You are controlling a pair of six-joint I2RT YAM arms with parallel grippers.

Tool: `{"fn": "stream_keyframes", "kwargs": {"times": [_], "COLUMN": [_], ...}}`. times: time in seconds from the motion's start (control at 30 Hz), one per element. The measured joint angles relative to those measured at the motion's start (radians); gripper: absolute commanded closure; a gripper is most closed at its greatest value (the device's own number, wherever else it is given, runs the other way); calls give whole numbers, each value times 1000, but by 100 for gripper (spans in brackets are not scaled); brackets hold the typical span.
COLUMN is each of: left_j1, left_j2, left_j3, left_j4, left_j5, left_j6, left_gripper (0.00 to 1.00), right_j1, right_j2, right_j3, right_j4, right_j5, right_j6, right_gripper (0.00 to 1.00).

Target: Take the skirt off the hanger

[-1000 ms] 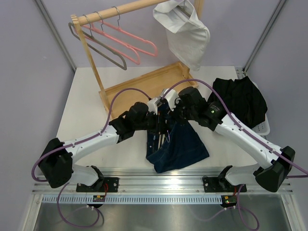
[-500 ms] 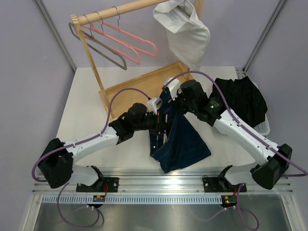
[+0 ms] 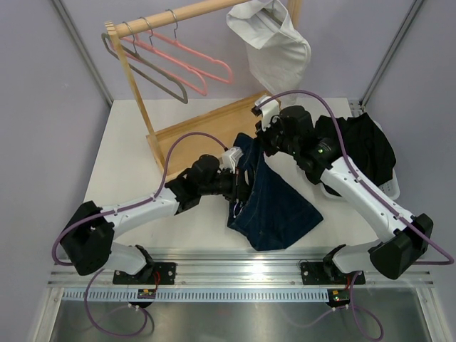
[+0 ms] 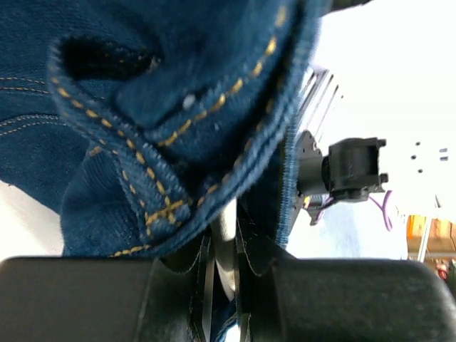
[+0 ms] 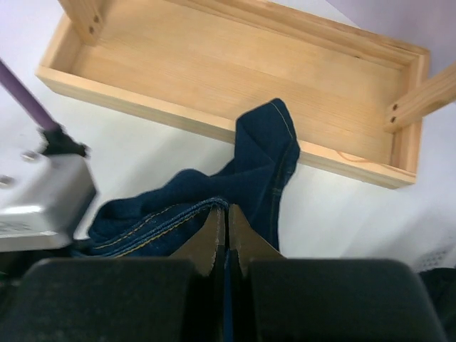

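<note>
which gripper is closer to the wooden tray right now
right. the right gripper is at the near edge of the wooden tray, shut on the denim skirt. the left gripper is further back toward the bases, clamped on the hanger.

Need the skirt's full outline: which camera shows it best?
Top external: most of the skirt shows in outline. Left wrist gives only stitched seams close up; right wrist, one bunched fold.

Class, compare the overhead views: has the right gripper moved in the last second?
Yes. The right gripper moved up the view, toward the wooden tray, dragging the denim skirt along.
</note>
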Motion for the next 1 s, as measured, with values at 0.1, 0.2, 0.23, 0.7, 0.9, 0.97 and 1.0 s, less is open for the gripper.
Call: {"fn": "stream_keyframes", "kwargs": {"times": [0.1,0.2,0.23,0.7,0.9,0.97,1.0], "left_j1": [-4,-8,-8,-8,-8,-8,-13], "left_j2": [22,32,32,7,-72,-92,-104], "left_j3": [0,6,8,12,11,11,11], "left_j4": [-1,-5,-10,-107,-134,-143,-154], "left_j5": [19,28,29,6,-24,-24,-19], "left_j6": [7,12,13,31,68,87,101], "left_gripper": [100,100,100,100,100,100,100], "right_j1": [-7,-9,-10,-27,-112,-127,-135], "right_j2": [13,34,47,150,147,132,123], "right_j3": [34,53,57,62,59,44,35], "right_j4": [3,9,12,18,18,25,38], "right_j5": [-61,-113,-130,-16,-17,-13,2], "right_j6": [42,82,98,158,168,160,150], "right_gripper": [100,100,100,100,100,100,100]}}
